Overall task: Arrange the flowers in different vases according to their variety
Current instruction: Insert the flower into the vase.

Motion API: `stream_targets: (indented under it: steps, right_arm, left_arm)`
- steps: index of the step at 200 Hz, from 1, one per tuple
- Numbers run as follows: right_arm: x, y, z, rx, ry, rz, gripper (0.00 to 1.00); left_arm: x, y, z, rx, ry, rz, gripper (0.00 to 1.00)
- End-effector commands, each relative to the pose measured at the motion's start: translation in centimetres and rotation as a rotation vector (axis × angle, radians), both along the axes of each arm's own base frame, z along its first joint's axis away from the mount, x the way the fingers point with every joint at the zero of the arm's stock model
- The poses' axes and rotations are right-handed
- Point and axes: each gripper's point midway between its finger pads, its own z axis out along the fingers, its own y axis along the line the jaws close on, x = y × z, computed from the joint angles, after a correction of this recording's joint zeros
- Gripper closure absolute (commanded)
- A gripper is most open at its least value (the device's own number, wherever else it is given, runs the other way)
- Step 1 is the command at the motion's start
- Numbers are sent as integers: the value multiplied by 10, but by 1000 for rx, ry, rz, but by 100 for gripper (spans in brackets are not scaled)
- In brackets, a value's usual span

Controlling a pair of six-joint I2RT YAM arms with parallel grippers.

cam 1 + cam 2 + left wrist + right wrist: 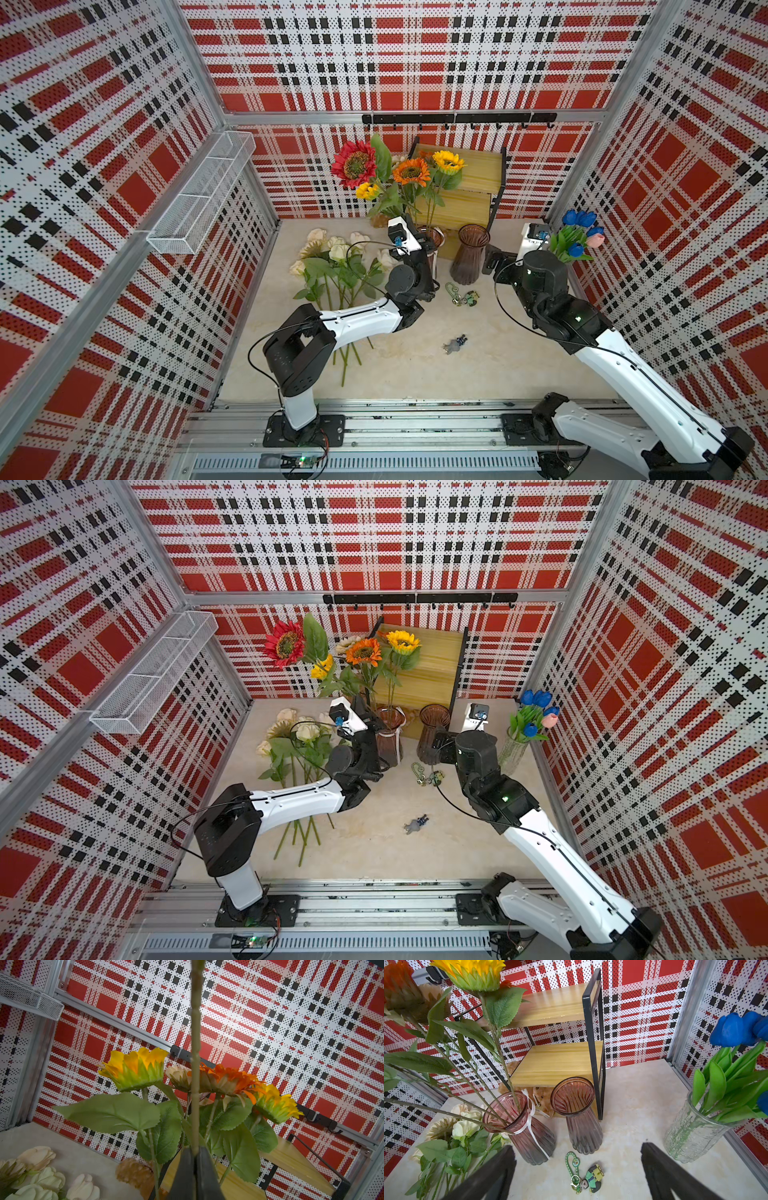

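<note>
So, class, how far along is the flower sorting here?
Done: tulips stand in the clear vase, several sunflowers in the pink vase. In hand: the left pincer is shut on a stem at that vase. Left: the roses lie on the table, and the brown vase is empty.

Both top views look steeply down from high above the front, well away from the two-tier wooden shelf with a black metal frame point(482, 174) point(436, 663) at the back, and share almost the whole enclosure. The left wrist camera sits high, just in front of the shelf point(291, 1163) toward the robot's left, tilted upward along a green flower stem point(195, 1043). The right wrist camera faces the shelf point(556, 1059) from near in front, angled slightly down. Both wrist views share the shelf.
</note>
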Motion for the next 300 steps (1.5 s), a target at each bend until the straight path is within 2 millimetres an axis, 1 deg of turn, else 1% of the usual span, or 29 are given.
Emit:
stream_targets:
  steps: [1,19,29,43,63,79,104,136,160,183,192,206,208,216,228,234,241,244,250,252,255,256,258,282,300]
  right_arm:
    - [-1,-4,6,16,-13,-8,0]
    - [2,-1,5,23,-13,-4,0]
    - [5,1,4,28,-12,2,0]
    - [8,5,2,34,-8,12,0]
    - [10,9,2,37,-2,20,0]
    - [9,7,4,39,-8,16,0]
    - [7,5,5,31,-11,13,0]
    - [3,0,9,17,-13,3,0]
    - [2,-3,8,16,-12,-4,0]
    - [5,2,1,25,3,5,0]
    - [6,3,-1,27,9,10,0]
    - [7,5,-1,30,13,14,0]
    - [8,5,-2,30,13,14,0]
    - [8,5,-1,32,10,15,0]
    - [8,6,0,33,9,17,0]
    - [8,6,0,34,8,16,0]
    - [8,6,0,36,9,19,0]
    - [8,6,0,37,8,19,0]
    - [8,6,0,39,8,19,0]
    - [8,7,0,41,8,20,0]
    - [8,7,0,42,8,19,0]
    - [8,7,0,42,8,20,0]
    - [8,7,0,43,7,20,0]
    - [7,7,0,59,8,24,0]
    - [6,8,-2,67,11,30,0]
  left_arm:
    - [-7,7,36,-41,-71,4,100]
    - [-11,9,54,-17,-84,3,100]
    - [-12,12,61,-11,-93,7,100]
    - [-9,16,63,-7,-100,14,100]
    - [-3,18,57,-5,-93,24,100]
    - [3,16,48,2,-81,20,100]
    - [18,11,24,11,-51,24,100]
    - [33,2,0,18,-22,22,100]
    - [43,-11,-17,42,9,2,100]
    - [58,-24,-38,63,74,-43,100]
    - [63,-25,-49,66,110,-58,100]
    - [69,-26,-61,57,147,-89,100]
    - [69,-27,-63,55,152,-92,97]
    - [70,-27,-67,50,166,-107,78]
    - [71,-29,-74,49,194,-121,54]
    - [71,-30,-78,50,208,-124,46]
    - [72,-31,-83,53,225,-131,39]
    - [72,-32,-86,53,232,-136,31]
    - [71,-34,-88,55,238,-148,20]
    - [70,-35,-89,56,240,-152,15]
    - [69,-35,-89,58,242,-155,3]
    - [68,-35,-89,58,244,-156,2]
    - [68,-35,-89,58,245,-154,0]
    - [53,-37,-89,70,252,-158,1]
    - [43,-38,-85,81,257,-176,1]
